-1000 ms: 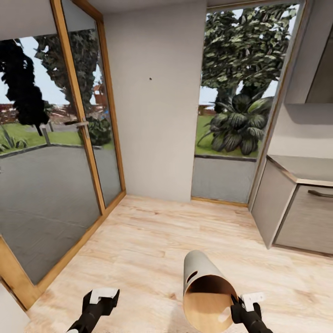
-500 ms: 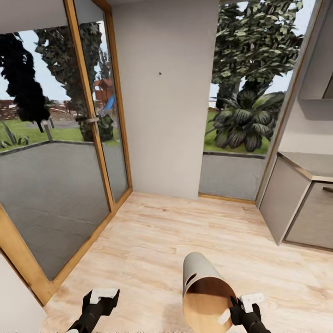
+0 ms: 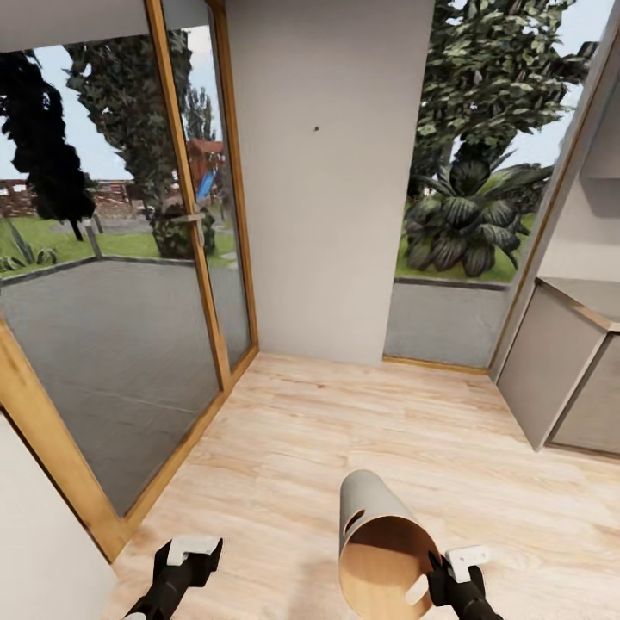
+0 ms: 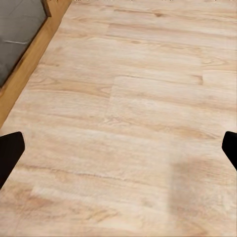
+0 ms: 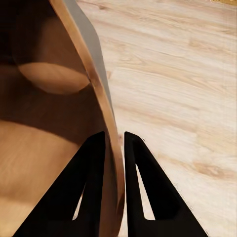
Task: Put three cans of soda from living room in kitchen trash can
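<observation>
My right gripper (image 3: 441, 575) pinched the tash can (image 3: 379, 542) rim; it tipped toward 11 o'clock. My left gripper (image 3: 187, 551) hung open, holding nothing.

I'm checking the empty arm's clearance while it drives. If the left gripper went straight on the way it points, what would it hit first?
Probably the pale wood floor: the left gripper, open and empty, faces bare planks with nothing between.
</observation>
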Motion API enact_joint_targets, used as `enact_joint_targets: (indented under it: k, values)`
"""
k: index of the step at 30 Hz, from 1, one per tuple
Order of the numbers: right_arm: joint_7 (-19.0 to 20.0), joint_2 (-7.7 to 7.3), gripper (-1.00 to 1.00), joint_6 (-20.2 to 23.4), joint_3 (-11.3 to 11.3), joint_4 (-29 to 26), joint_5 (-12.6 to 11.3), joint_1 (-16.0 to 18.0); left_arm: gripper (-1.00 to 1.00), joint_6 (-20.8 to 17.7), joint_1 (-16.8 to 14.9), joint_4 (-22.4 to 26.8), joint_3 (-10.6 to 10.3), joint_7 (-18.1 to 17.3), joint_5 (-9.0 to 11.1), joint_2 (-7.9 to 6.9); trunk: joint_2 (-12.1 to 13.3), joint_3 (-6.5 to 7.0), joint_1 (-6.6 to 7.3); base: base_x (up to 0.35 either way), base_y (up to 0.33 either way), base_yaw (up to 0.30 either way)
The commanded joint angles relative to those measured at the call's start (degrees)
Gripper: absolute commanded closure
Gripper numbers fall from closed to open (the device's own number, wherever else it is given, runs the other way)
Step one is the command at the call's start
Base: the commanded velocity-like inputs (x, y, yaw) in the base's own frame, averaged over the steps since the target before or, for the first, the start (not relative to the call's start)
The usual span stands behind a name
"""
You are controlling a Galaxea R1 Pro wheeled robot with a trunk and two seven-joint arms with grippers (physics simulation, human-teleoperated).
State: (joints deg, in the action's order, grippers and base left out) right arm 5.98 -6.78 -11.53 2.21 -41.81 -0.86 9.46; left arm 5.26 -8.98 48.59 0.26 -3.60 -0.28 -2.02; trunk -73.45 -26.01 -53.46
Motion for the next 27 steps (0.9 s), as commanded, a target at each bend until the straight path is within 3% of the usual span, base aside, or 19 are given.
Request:
enact_joint_targets:
  k: [1,7,27]
  values:
    - [0.32,0.01,1.00,-0.01,-0.04,-0.12,-0.21,0.03,-1.00,0.01,0.01,0.09,0.00,0.00,0.02,0.00,0.00,-0.01,0.00,0.000,0.282,0.024]
    - [0.28,0.07,1.00,-0.07,0.06,-0.12,-0.20,0.03,-1.00,0.02,0.00,0.12,0.01,0.00,0.05,0.00,0.00,-0.04,0.00,0.000,0.122,0.156]
    - [0.17,0.10,1.00,-0.08,0.25,1.46,-0.02,0.03,-1.00,0.03,0.02,0.46,0.00,0.00,0.03,0.00,0.00,-0.05,0.00,0.000,0.006,0.253]
